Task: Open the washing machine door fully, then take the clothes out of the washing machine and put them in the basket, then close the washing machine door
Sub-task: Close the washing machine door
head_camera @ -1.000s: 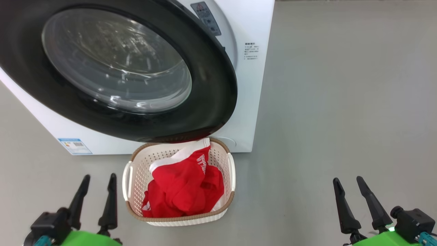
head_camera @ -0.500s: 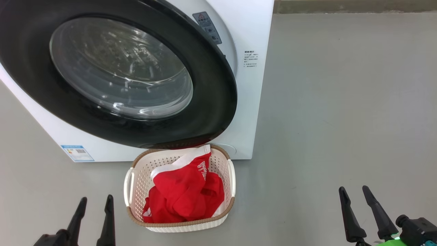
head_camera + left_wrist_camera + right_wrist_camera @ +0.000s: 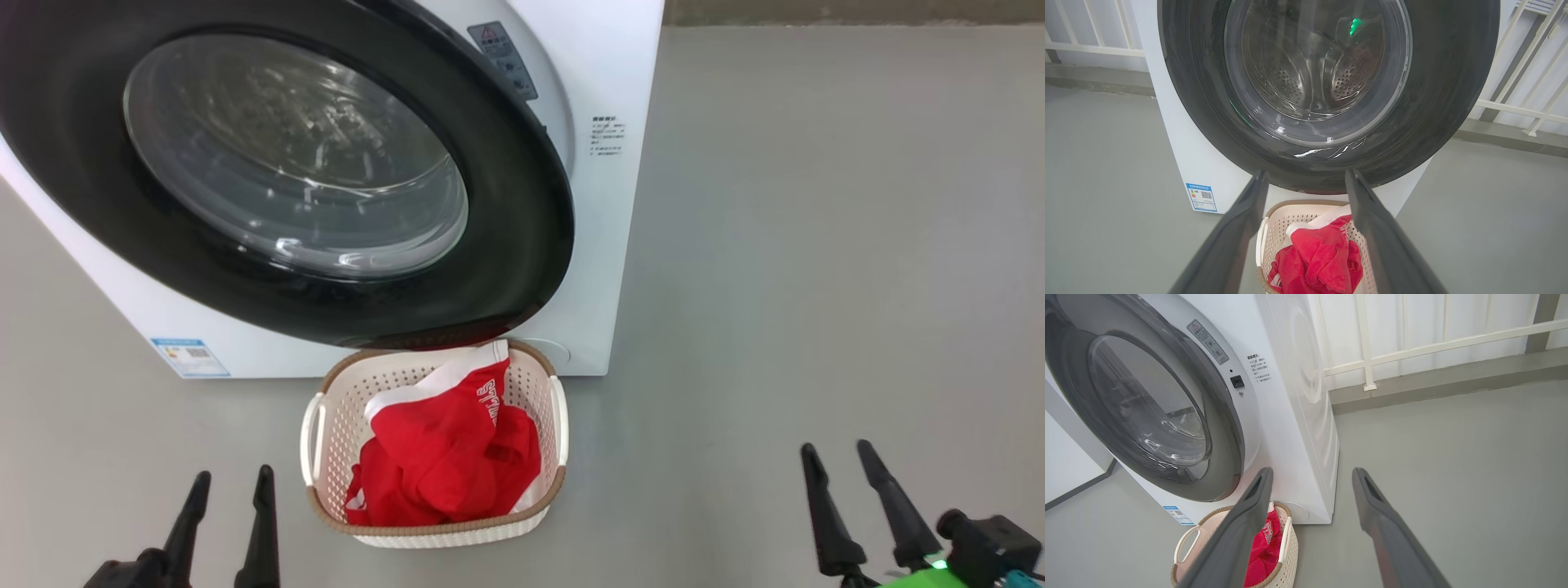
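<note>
Head view: door [image 3: 522,269] stands ajar, swung out from the washer [image 3: 620,245] front. Basket [image 3: 558,425] sits on the floor at the door's 6 o'clock, touching or just short of the washer base. Judged reason: a short drop from drum to basket. Clothes [image 3: 449,457] are heaped inside it, white trim toward 12. Left gripper [image 3: 233,474] is at frame 7 o'clock and right gripper [image 3: 836,447] at 5. Both are spread wide, empty and well apart from everything.

Left wrist view: left gripper [image 3: 1307,173] points at the door's [image 3: 1453,81] lower rim, fingers wide, nothing between them. Drum [image 3: 1314,73] shows bare steel through the glass, no red seen. Clothes [image 3: 1314,261] are in the basket [image 3: 1298,206] at 6.

Right wrist view: right gripper [image 3: 1312,470] is wide and empty, aimed past the washer's [image 3: 1298,416] right corner. Basket [image 3: 1186,539] with clothes [image 3: 1263,547] is at 7.

Judgement: unloading looks done, but the door is still to be closed.
</note>
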Available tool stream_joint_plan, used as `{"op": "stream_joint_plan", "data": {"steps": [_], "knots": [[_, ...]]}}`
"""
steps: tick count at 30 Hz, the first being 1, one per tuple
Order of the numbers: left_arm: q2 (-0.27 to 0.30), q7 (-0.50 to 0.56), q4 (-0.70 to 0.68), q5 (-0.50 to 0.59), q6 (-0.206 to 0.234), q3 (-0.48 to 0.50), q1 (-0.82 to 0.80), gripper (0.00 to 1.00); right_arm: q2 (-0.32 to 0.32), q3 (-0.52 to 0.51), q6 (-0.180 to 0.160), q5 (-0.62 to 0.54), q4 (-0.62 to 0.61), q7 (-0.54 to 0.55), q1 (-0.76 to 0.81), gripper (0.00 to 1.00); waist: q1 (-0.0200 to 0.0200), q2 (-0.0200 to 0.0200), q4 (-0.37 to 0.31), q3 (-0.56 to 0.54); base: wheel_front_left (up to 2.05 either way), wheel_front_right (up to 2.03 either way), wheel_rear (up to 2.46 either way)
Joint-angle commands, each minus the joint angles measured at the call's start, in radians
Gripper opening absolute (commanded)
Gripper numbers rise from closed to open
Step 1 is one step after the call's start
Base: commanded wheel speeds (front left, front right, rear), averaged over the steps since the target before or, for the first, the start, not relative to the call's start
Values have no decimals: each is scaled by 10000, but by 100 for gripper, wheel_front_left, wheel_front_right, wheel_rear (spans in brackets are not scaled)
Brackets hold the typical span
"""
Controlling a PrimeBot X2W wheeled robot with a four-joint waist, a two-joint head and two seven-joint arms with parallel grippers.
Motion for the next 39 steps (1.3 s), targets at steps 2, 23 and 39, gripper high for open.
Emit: {"op": "stream_joint_plan", "data": {"steps": [2,23,39], "knots": [[28,-63,-297,56,-54,202,-287,100,-112,524,63,3,-174,-65,-692,38,0,0,163,175,0,0,0],[-123,-63,-112,-709,-54,-902,-1101,100,-400,2556,63,404,968,-65,-4988,0,0,0,1915,1386,0,0,0],[-125,-63,5,-1728,-54,-1661,-2233,100,-517,2252,63,1240,2296,-65,-6985,0,0,0,2885,3144,0,0,0]]}}
